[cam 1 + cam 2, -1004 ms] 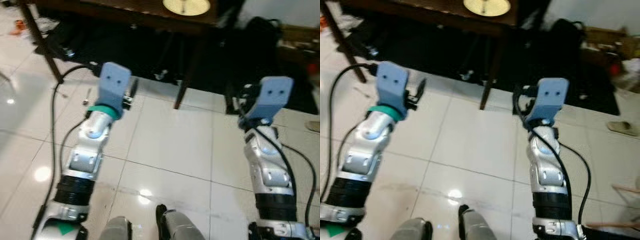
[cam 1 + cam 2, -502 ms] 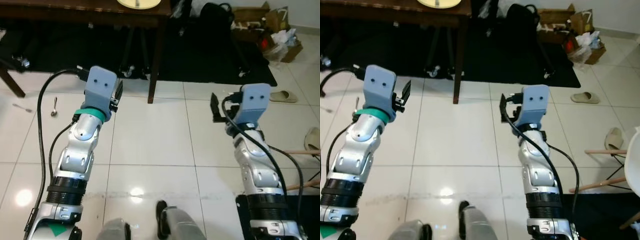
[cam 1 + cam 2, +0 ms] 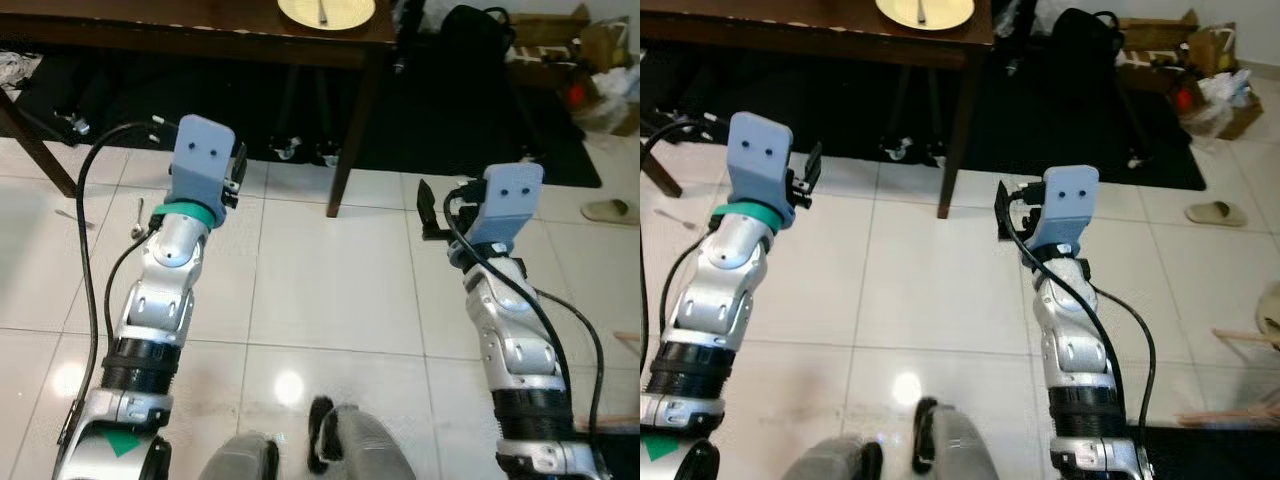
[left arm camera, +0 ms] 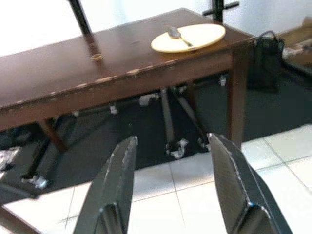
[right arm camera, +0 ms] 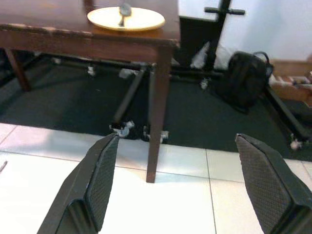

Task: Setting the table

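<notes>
Head views: the dark table (image 3: 200,35) stood ahead, its plate (image 3: 326,10) with a spoon (image 3: 321,12) near the corner, between both raised arms. Left wrist: left gripper (image 4: 168,187) was spread, empty, plate ahead and off to one side. Right wrist: right gripper (image 5: 187,183) was also wide open, plate well ahead; neither looked clearly nearer.

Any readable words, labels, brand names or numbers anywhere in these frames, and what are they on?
None can be read.
Cardboard boxes by the wall: any print is too blurred to make out.
Green triangle mark on the left arm: a shape, no lettering.
</notes>
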`<state>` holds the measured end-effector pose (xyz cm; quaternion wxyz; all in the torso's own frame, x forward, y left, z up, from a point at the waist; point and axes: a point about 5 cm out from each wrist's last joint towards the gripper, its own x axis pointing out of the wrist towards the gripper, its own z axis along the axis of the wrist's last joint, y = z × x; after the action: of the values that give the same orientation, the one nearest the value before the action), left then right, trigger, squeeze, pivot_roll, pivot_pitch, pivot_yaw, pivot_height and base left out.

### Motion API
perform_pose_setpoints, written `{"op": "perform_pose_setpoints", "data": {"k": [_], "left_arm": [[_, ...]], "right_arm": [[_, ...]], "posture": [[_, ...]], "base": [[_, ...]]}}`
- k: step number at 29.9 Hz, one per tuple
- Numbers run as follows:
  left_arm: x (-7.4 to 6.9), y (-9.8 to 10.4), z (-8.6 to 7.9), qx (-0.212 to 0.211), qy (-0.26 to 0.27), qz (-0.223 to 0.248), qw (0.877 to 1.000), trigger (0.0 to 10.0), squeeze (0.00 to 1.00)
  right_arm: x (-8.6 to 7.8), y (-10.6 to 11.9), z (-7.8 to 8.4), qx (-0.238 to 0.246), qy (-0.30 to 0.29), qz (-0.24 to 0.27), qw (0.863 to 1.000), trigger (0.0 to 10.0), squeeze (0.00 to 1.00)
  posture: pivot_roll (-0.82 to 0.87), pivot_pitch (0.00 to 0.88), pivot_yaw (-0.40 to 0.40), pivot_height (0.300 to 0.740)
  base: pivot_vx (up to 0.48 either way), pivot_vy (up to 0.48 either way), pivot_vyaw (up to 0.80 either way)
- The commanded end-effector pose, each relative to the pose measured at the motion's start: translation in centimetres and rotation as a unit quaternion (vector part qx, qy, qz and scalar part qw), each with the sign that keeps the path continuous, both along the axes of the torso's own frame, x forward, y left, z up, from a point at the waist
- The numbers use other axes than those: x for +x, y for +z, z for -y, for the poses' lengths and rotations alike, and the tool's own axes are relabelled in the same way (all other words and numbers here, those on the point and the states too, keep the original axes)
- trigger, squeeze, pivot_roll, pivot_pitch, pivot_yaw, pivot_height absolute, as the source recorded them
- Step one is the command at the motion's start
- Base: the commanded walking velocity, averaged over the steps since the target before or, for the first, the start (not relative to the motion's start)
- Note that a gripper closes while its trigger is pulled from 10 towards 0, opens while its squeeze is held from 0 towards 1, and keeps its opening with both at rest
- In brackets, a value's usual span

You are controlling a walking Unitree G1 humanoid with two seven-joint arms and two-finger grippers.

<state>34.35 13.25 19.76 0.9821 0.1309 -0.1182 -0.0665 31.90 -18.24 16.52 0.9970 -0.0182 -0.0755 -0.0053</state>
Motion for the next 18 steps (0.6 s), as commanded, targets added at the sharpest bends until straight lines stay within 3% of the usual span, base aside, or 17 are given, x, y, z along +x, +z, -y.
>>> {"op": "perform_pose_setpoints", "data": {"k": [1, 3, 12, 18], "left_arm": [[0.0, -0.4, -0.5, 0.004, 0.008, -0.002, 1.000, 10.0, 0.00], [0.0, -0.4, -0.5, 0.005, 0.008, -0.002, 1.000, 10.0, 0.00], [0.1, -0.4, -0.2, 0.012, -0.004, -0.003, 1.000, 10.0, 0.00], [0.2, -0.4, -0.1, 0.018, -0.007, -0.001, 1.000, 10.0, 0.00]], "right_arm": [[-0.1, 0.2, 0.1, 0.000, -0.009, 0.005, 1.000, 10.0, 0.00], [-0.1, 0.2, 0.2, -0.002, -0.011, 0.004, 1.000, 10.0, 0.00], [-0.1, 0.3, 1.7, 0.011, -0.055, 0.006, 0.998, 10.0, 0.00], [-0.1, 0.6, 1.5, 0.010, -0.054, 0.015, 0.998, 10.0, 0.00]], "posture": [[0.14, 0.117, -0.008, 0.740], [0.14, 0.117, -0.008, 0.740], [0.14, 0.116, -0.004, 0.740], [0.14, 0.116, -0.004, 0.740]], "base": [[0.409, 0.251, 0.00], [0.412, 0.244, 0.00], [0.449, 0.000, -0.78], [0.480, 0.000, -0.14]]}}
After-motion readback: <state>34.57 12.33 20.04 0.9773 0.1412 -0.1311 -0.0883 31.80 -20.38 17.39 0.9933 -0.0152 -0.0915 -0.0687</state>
